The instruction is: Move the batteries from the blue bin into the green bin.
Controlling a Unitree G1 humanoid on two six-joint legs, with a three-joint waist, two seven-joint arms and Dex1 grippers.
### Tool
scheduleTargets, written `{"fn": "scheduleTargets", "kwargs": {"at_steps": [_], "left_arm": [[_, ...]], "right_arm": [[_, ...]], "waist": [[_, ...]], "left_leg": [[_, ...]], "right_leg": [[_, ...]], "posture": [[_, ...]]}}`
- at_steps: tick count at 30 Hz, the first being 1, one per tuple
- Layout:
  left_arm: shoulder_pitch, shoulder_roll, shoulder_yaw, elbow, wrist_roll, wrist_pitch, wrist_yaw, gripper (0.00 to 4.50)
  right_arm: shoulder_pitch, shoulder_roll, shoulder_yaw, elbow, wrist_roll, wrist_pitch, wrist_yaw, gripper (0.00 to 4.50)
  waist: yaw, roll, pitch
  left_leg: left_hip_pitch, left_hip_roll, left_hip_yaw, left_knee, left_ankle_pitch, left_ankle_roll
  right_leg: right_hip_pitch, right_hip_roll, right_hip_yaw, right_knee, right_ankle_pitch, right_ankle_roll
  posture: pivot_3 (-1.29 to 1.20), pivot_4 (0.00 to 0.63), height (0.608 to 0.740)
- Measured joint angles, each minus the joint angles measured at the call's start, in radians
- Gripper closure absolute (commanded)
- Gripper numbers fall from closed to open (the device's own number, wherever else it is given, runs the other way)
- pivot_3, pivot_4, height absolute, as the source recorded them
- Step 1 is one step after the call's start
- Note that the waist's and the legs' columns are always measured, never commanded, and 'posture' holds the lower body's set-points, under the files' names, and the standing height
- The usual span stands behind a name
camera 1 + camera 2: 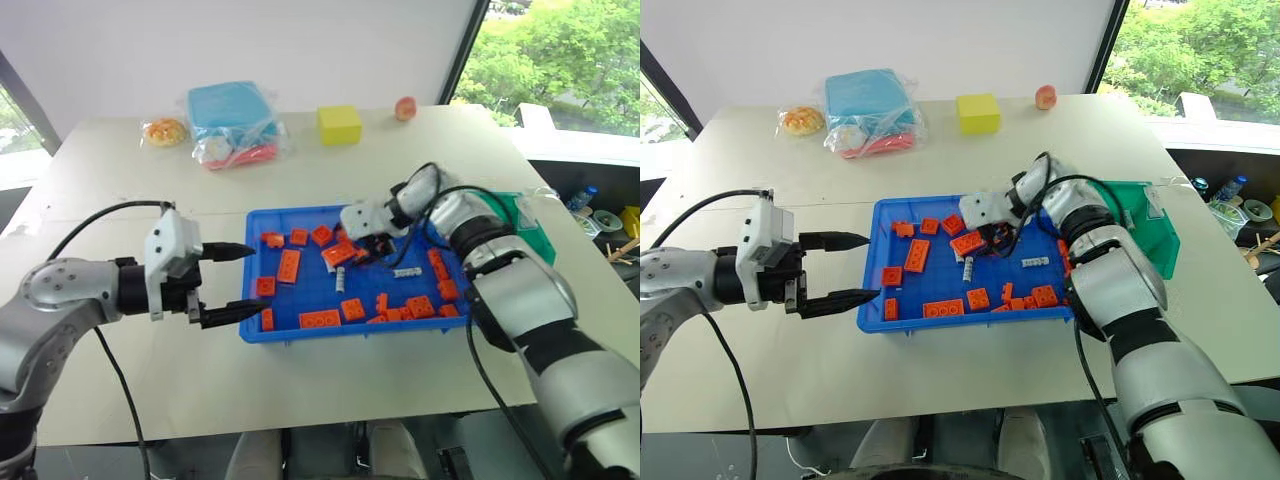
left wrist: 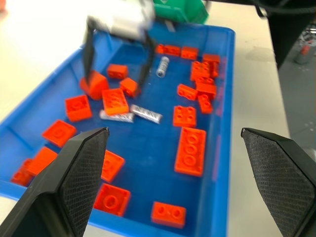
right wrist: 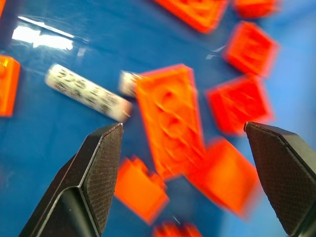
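While the left end effector (image 1: 232, 283) hangs wide open and empty at centre-left, three batteries (image 2: 146, 113) lie among roughly twenty orange bricks (image 1: 289, 265) in the blue bin (image 1: 255, 335) at mid-frame; the right end effector (image 2: 116, 59), spread wide, holds nothing above them, its arm partly hiding the green bin (image 1: 1145, 222) at right

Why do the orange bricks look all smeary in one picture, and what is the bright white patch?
In the right wrist view the orange bricks smear into blur while the right pincer stays crisp; the white patch on the blue bin is glare. In the left wrist view the batteries look sharper.
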Motion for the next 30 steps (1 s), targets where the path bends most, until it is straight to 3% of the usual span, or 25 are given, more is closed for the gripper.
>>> {"fn": "scheduleTargets", "kwargs": {"at_steps": [4, 7, 11, 13, 16, 21, 30], "left_arm": [[0.019, 0.002, 0.008, -0.012, -0.009, 0.002, 0.007, 0.0], [0.028, 0.003, 0.017, -0.022, -0.021, 0.003, 0.01, 0.0], [0.004, 0.007, 0.0, -0.011, -0.026, 0.002, -0.005, 0.0], [-0.026, 0.007, -0.019, 0.005, -0.026, 0.0, -0.017, 0.0], [-0.082, 0.008, -0.061, 0.044, -0.016, -0.008, -0.049, 0.0], [-0.18, 0.003, -0.134, 0.129, 0.03, -0.037, -0.095, 0.0], [-0.24, -0.025, -0.182, 0.173, 0.063, -0.051, -0.127, 0.0]], "right_arm": [[0.077, -0.086, -0.094, -0.228, 0.092, 0.179, 0.018, 0.48], [0.327, -0.154, -0.198, -0.706, 0.196, 0.636, -0.003, 0.48], [0.656, -0.123, -0.262, -1.36, 0.325, 1.455, -0.125, 0.48], [0.714, -0.093, -0.28, -1.552, 0.369, 1.729, -0.198, 0.48], [0.716, -0.019, -0.331, -1.679, 0.404, 1.991, -0.31, 0.48], [0.709, 0.075, -0.34, -1.661, 0.43, 2.119, -0.477, 0.48], [0.699, 0.117, -0.274, -1.529, 0.464, 2.028, -0.662, 0.48]], "waist": [[0.003, -0.001, -0.001], [0.013, -0.003, -0.002], [0.023, -0.001, -0.003], [0.025, 0.0, -0.003], [0.026, -0.001, -0.003], [0.028, -0.002, -0.004], [0.023, -0.005, -0.005]], "left_leg": [[0.0, 0.0, 0.0, 0.0, 0.0, 0.0], [0.0, 0.0, -0.002, -0.001, 0.0, -0.001], [0.0, 0.002, -0.002, -0.001, -0.001, -0.002], [0.0, 0.003, -0.001, -0.001, -0.003, -0.004], [0.0, 0.004, 0.0, -0.001, -0.003, -0.004], [-0.003, 0.002, 0.001, -0.001, -0.003, -0.004], [-0.002, 0.002, 0.002, -0.002, -0.001, 0.0]], "right_leg": [[0.001, -0.001, 0.0, 0.0, 0.0, 0.0], [0.0, -0.001, 0.0, -0.001, 0.001, -0.001], [-0.003, -0.002, 0.001, -0.001, 0.0, -0.005], [-0.004, -0.001, 0.0, -0.001, -0.002, -0.004], [-0.008, -0.001, -0.001, -0.003, -0.002, -0.005], [-0.009, -0.002, -0.001, -0.005, -0.001, -0.005], [-0.01, -0.001, -0.001, -0.003, 0.0, -0.004]], "posture": [[0.0, 0.15, 0.704], [0.0, 0.15, 0.704], [0.0, 0.15, 0.704], [0.0, 0.15, 0.704], [0.0, 0.15, 0.704], [0.0, 0.15, 0.704], [0.0, 0.15, 0.704]]}}
